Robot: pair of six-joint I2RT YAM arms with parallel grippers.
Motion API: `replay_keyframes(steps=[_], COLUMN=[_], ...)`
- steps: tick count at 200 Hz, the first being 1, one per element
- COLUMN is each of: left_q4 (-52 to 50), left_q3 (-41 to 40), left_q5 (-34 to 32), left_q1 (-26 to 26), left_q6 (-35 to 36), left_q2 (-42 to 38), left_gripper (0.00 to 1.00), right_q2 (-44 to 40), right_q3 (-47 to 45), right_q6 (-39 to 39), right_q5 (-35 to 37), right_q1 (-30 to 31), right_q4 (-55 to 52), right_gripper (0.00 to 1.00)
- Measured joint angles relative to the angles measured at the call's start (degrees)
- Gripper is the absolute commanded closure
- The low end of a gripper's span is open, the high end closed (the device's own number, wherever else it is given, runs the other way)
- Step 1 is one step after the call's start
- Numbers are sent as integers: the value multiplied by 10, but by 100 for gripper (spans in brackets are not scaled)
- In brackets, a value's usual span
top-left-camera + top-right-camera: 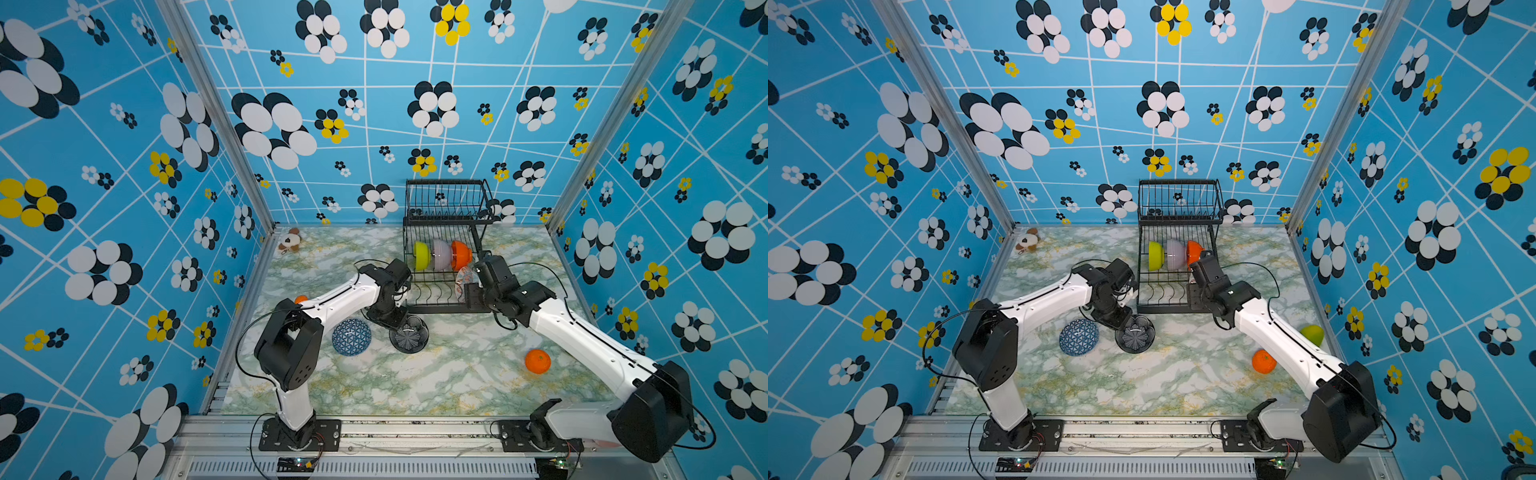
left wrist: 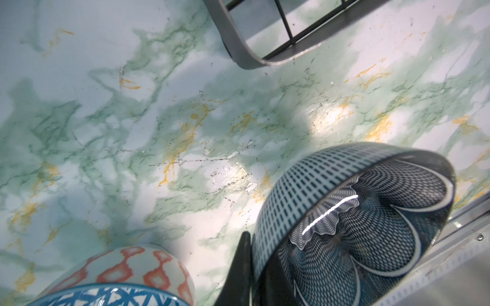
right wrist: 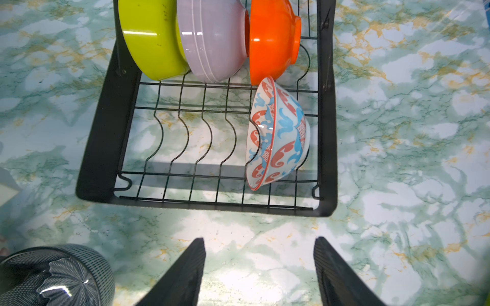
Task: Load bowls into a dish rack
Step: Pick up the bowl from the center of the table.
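Rim of black bowl [image 2: 371, 212] in left claw [image 2: 256, 254] — right claw [image 3: 259, 239] splayed.

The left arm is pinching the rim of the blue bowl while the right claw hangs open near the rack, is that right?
Not quite. The left gripper pinches the rim of the black flower bowl, as the left wrist view shows; the blue bowl lies beside it on the table. The right gripper does hang open near the dish rack.

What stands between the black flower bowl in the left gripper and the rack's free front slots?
Nothing visible: the black bowl, in the left gripper, is just before the dish rack, whose front slots nearest it are empty.
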Motion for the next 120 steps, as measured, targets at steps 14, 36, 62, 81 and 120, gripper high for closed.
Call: replay_keyframes(steps=[14,36,62,81,120], left_q4=[3,9,12,12,13], left_q3=[0,0,0,0,0], left_q5=[3,13,27,31,41], left_q1=[0,1,2,2,5], left_q6=[-4,-10,-19,-23,-27], left_q2=[-3,-7,-7,-12,-28], left_gripper=[100,100,100,100,100], right_q2=[0,2,20,42,69], right_q3=[1,2,4,4,3], right_q6=[6,13,26,35,60], right_q5=[-15,-48,-85,-107,-155], right_q1=[7,18,32,48,65], right_q4=[0,0,4,6,28], right_gripper=[31,31,31,31,36])
